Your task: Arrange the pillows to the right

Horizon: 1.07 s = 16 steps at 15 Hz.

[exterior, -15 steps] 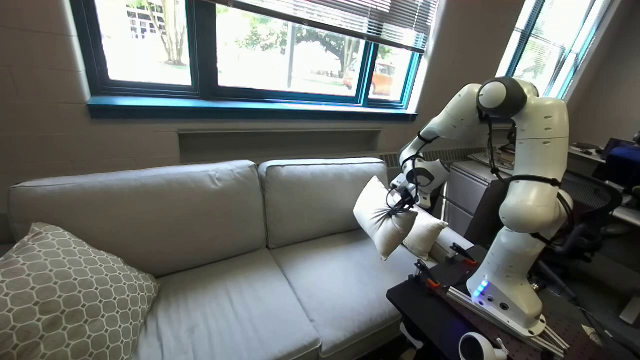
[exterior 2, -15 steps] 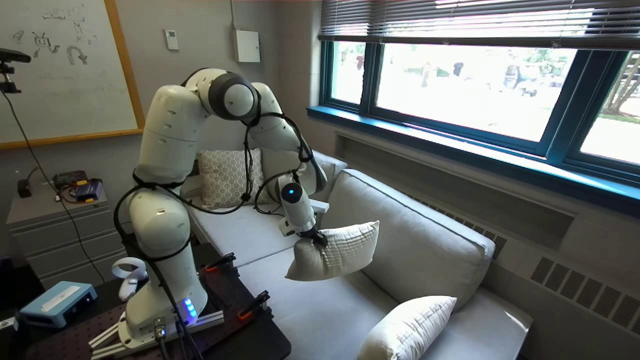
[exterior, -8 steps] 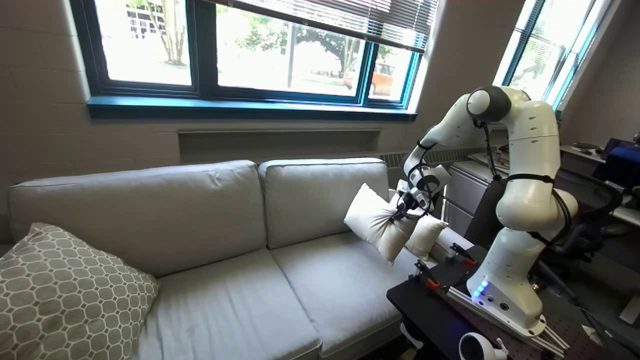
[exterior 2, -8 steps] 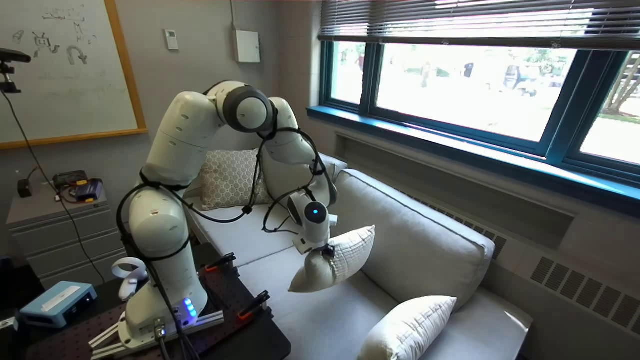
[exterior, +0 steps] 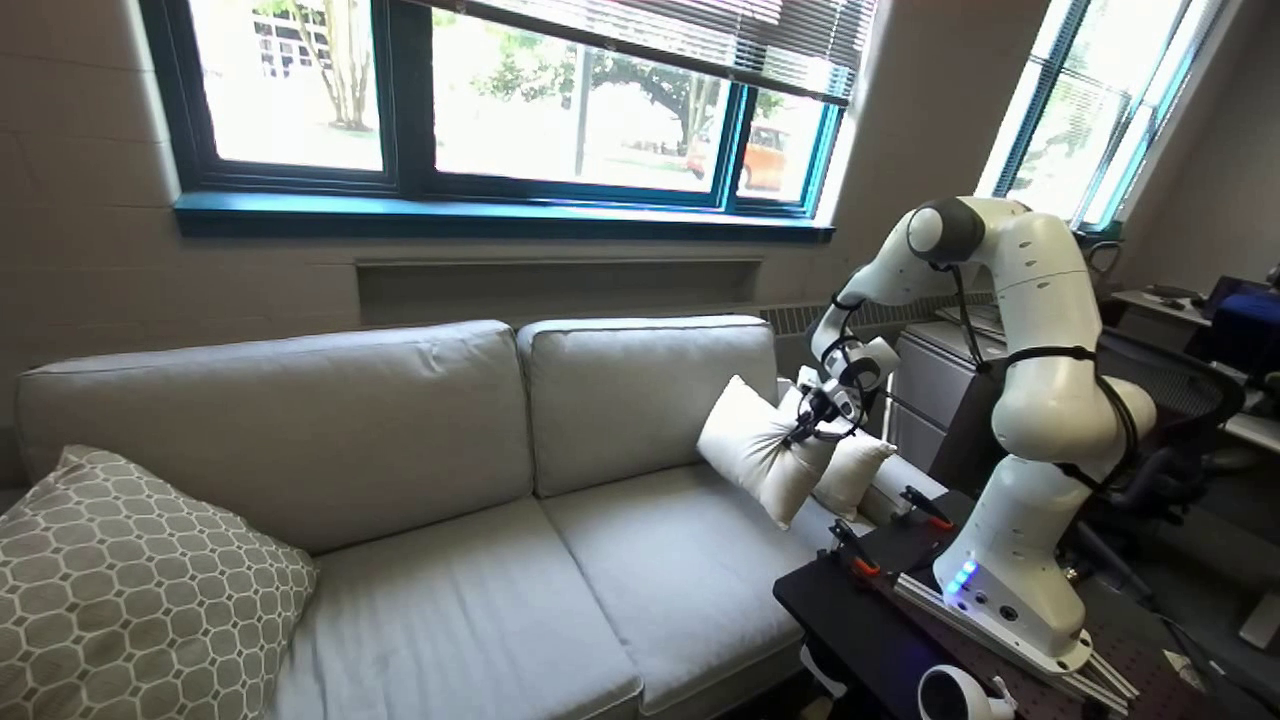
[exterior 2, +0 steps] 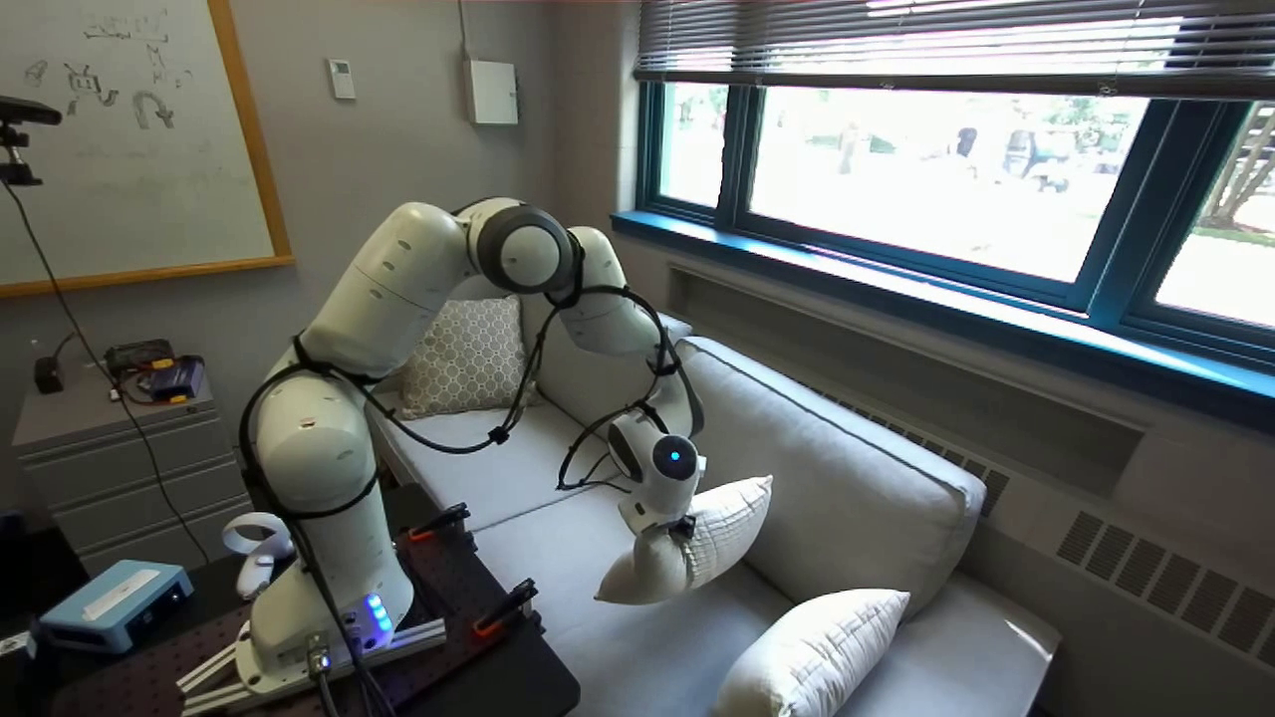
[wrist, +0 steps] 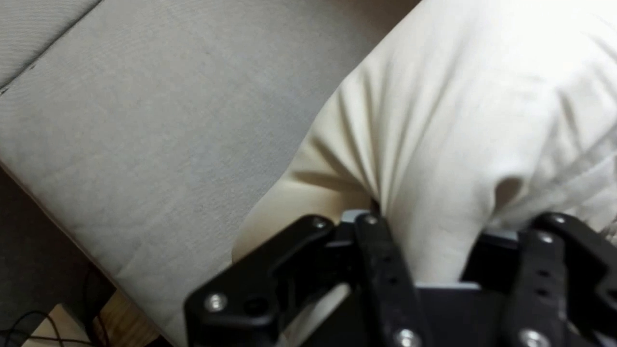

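Observation:
My gripper [wrist: 431, 230] is shut on a cream-white pillow [wrist: 434, 120], pinching a thick fold between its fingers. The held pillow shows in both exterior views [exterior: 745, 440] [exterior 2: 732, 523], tilted and creased where the gripper [exterior: 802, 432] [exterior 2: 683, 528] grips it. It hangs low over the sofa seat near the backrest; I cannot tell if its lower corner touches the seat. The second cream-white pillow [exterior 2: 817, 652] rests at the armrest end of the sofa. In an exterior view that pillow [exterior: 852, 468] is partly hidden behind the held one.
The grey sofa [exterior: 650, 560] has a tall backrest [exterior 2: 827, 478] and an armrest [exterior 2: 981, 632]. A larger grey patterned pillow [exterior: 150, 590] lies at its far end. The arm's black table [exterior: 830, 600] with clamps [exterior 2: 508, 607] stands close to the seat's front.
The arm has come down and the held pillow has sunk lower toward the seat, moving closer to the second pillow. The grip is unchanged, and the second pillow has not moved.

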### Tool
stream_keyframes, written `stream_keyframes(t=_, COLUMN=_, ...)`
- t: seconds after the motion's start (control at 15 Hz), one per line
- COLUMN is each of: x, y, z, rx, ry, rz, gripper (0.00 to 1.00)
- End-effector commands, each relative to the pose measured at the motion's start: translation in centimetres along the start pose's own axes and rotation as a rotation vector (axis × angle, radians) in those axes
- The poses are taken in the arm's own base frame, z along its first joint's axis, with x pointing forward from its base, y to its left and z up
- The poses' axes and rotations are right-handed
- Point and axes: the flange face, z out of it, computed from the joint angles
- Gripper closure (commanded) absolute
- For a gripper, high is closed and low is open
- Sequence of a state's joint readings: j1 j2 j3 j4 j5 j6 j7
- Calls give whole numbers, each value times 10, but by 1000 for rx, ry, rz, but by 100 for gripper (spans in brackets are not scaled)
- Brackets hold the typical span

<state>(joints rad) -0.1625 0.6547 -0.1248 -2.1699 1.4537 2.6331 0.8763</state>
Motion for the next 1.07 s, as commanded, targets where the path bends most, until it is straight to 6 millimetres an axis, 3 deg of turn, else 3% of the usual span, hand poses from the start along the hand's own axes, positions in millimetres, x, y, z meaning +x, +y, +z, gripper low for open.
stream_keyframes(t=0.0, x=-4, y=-25, z=3, rx=-3, ry=-17, rz=18, gripper=99)
stream_keyframes(t=0.47, x=20, y=-64, z=24, rx=-14, ry=8, rz=74, gripper=99)
stream_keyframes(t=1.0, x=52, y=-106, z=30, rx=-7, ry=3, rz=121, gripper=99)
